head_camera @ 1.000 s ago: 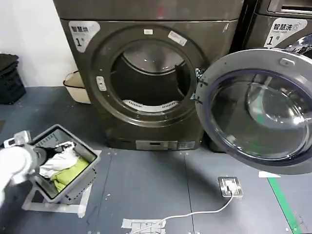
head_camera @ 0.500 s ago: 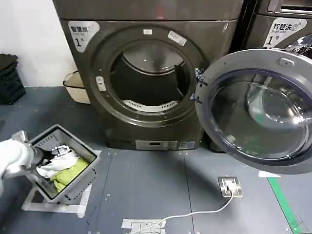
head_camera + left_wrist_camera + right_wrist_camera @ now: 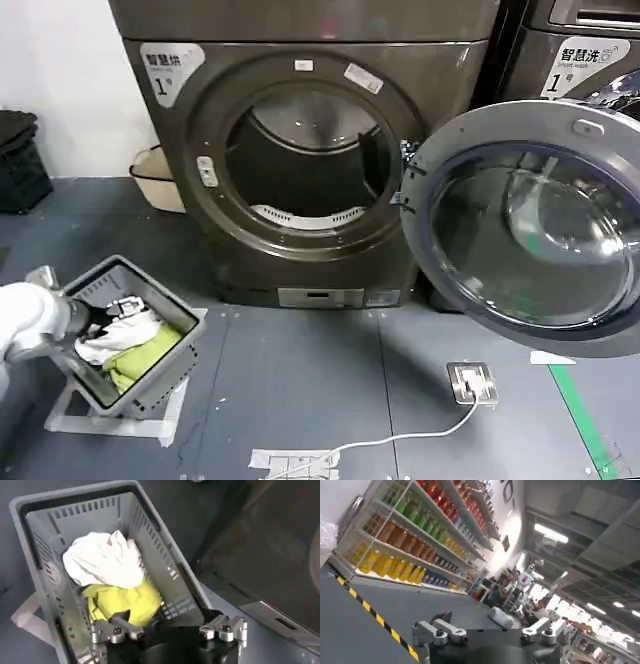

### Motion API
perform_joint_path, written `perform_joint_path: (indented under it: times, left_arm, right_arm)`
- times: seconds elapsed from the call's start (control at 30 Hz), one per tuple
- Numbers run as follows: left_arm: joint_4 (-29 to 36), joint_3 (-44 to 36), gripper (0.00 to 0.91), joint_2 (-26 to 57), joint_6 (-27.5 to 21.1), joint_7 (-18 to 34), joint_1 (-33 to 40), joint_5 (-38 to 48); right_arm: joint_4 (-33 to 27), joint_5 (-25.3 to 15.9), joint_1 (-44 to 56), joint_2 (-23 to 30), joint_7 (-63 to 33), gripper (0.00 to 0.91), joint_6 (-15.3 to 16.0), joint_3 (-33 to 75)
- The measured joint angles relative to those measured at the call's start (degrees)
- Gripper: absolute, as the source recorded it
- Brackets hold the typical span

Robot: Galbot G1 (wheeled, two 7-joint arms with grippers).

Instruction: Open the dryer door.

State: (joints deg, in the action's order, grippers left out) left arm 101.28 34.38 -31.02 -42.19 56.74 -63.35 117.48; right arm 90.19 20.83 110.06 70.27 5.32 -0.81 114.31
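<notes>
Dryer door (image 3: 530, 225): already swung wide on its hinge at the right side of the drum opening, inner grey face and clear glass bowl turned toward the head camera; it stands in front of the neighbouring machine.
Drum opening (image 3: 305, 160): uncovered, dark inside, a pale lint grille along its lower rim.
Task state: judged done, since the door is fully clear of the opening.
Left gripper (image 3: 169, 631): fingers spread apart, holding nothing, hovering just above the near rim of the grey laundry basket (image 3: 165, 587); in the head view its white arm (image 3: 30, 320) sits low at the left edge.
Right gripper (image 3: 490, 632): fingers spread apart and empty, pointed away from the machines toward shelves of bottles (image 3: 415, 535) across the room.
Key relation: the door lies forward and well to the right of the left gripper, with the basket and open floor between them; which arm is nearer the door cannot be told.
Door axis: round, so no long axis; its plane stands upright, roughly facing the robot.
Counts: one open door, two machines, one grey basket, two garments in it, a white cloth (image 3: 102, 557) on a yellow-green one (image 3: 125, 600).
Floor: one floor socket (image 3: 472, 383) with a white cable.
</notes>
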Motion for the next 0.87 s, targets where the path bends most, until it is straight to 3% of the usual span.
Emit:
perform_joint_path:
  times: [0.87]
  left_arm:
    - [-1.29, -0.76, 0.907, 0.33, 0.0, 0.22, 1.5, 1.11]
  right_arm:
    - [-0.13, -0.85, -0.26, 0.42, 0.91, 0.907, -0.81, -0.12]
